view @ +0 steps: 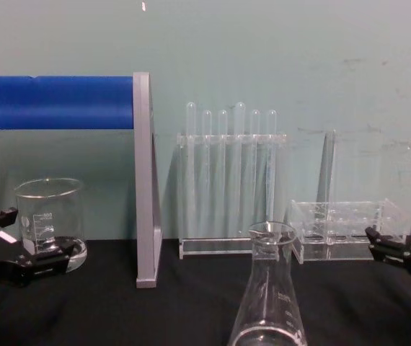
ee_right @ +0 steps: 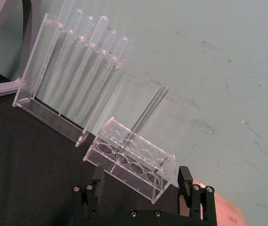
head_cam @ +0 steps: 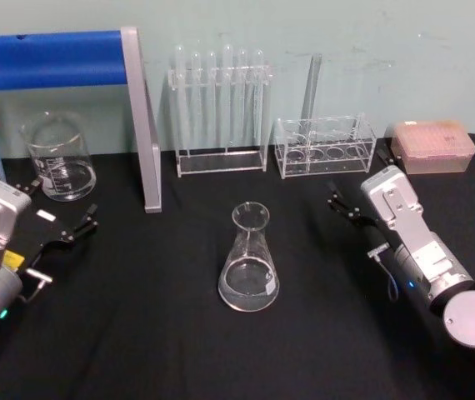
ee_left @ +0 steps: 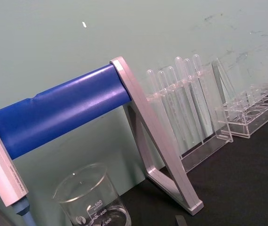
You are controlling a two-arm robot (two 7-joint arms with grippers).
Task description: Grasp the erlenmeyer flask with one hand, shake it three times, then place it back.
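While nothing is holding it, the erlenmeyer flask [head_cam: 249, 260] stands upright in the middle of the black table [head_cam: 162, 333], on its wide round bottom, with open space all around it. It looks empty, or close to it. That free spot probably makes it easy for either arm to reach in and take it by the thin neck. The right gripper [head_cam: 347, 209] sits to the right of the flask, well apart from it, low over the table, and its two black fingers [ee_right: 185, 175] are spread apart with nothing between them. The left gripper [head_cam: 58, 223] rests on the other side, also well apart from the flask, and its fingers are apart and empty too. So the grab has not started yet. Behind the flask, along the back edge of the table, stands a clear rack of test tubes [head_cam: 221, 112], and to the right of it a lower clear rack [head_cam: 324, 146] with one tall tube [head_cam: 311, 87] in it. A pink box [head_cam: 433, 146] sits at the far right. On the left, a glass beaker [head_cam: 58, 157] stands by a grey stand with a blue bar [head_cam: 54, 58]. The wall [head_cam: 346, 33] behind is pale green with a few scuff marks.
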